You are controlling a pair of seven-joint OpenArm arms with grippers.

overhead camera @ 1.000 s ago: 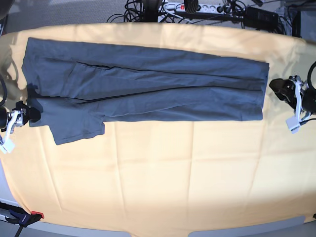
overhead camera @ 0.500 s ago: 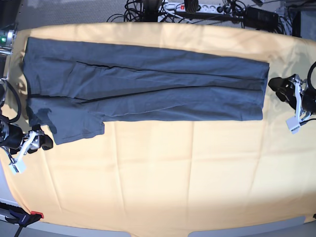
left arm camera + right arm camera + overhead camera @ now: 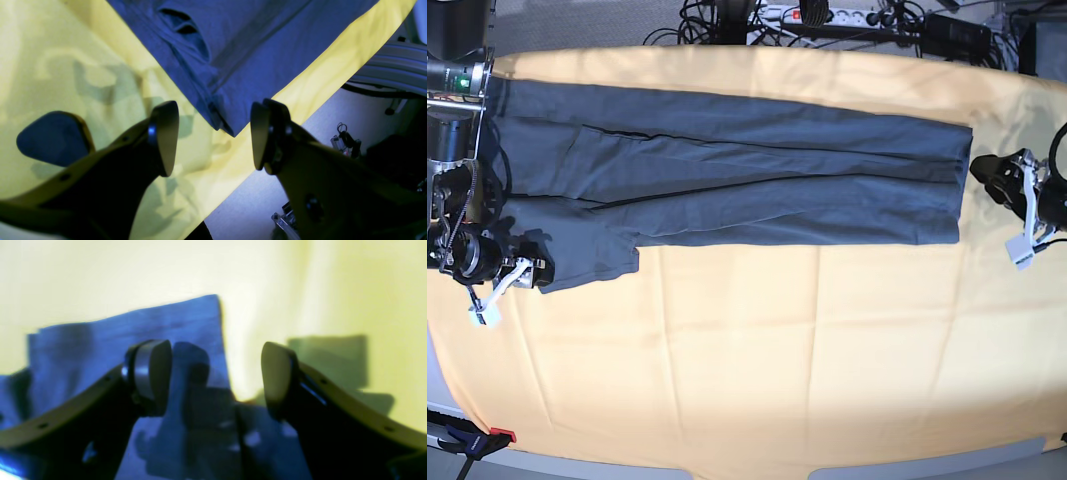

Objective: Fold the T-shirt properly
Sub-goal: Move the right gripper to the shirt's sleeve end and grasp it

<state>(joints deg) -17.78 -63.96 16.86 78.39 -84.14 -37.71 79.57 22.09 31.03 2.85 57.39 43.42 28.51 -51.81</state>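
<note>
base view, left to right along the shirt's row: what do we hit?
right gripper with open jaws over the sleeve corner → T-shirt folded into a long band → strip of bare yellow tablecloth → left gripper with open jaws, just off the shirt's end.

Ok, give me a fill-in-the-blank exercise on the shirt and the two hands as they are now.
1. The T-shirt lies on a ____ cloth.
2. The left hand has its jaws ____.
3. The right hand hovers by the shirt's loose ____.
4. Neither hand holds the ____.

Missing words: yellow; open; sleeve; T-shirt
</note>
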